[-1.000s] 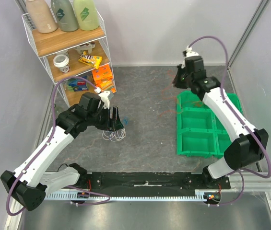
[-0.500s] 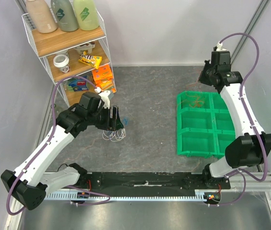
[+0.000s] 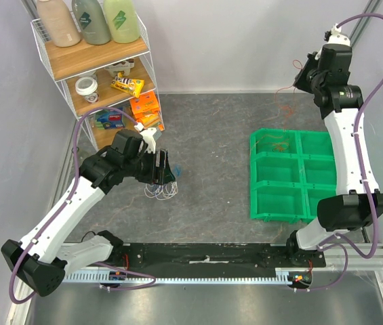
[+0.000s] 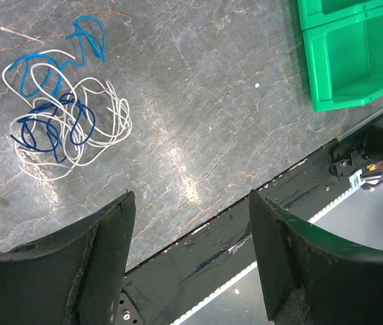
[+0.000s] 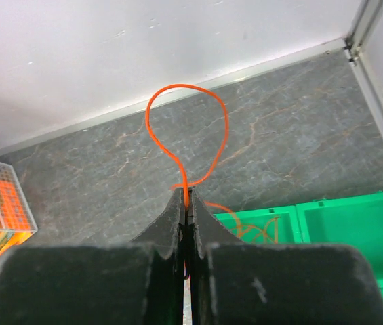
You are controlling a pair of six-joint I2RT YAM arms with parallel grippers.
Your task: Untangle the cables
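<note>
- Far left, overhead view: a wire shelf (image 3: 99, 57) of bottles and packets stands at the worktop's (image 3: 211, 135) far left corner. Neither wrist camera catches the bottles.
- The left claw (image 3: 160, 169) hangs well above the grey worktop, jaws spread wide and holding nothing. It is just on the far side of a small knot of white and blue cables (image 3: 163, 191).
- From above that knot is a pale scribble. The left wrist camera resolves it: white and blue cables (image 4: 62, 115) loop through one another flat on the stone-patterned surface. One light-blue loop sticks out at the top. They lie apart from both dark fingers of the left claw (image 4: 191, 200).
- The same wrist view takes in the black rail (image 4: 299, 183) at the worktop's near edge and one corner of the green bin tray (image 4: 354, 54).
- Centre right, overhead: the green bin tray (image 3: 279, 183) sits on the worktop, well apart from the white and blue knot.
- Far right: the right claw (image 3: 305, 73) is raised high near the back wall, beyond the tray. A thin orange cable (image 3: 287, 101) trails down from it, barely visible from above. More orange wire lies in the tray's far-left compartment.
- The right wrist camera settles the grip: the right claw (image 5: 186, 198) is pinched shut on the orange cable (image 5: 177, 101). The cable arches in a loop above the fingertips and runs down into the green bin tray (image 5: 354, 230).
</note>
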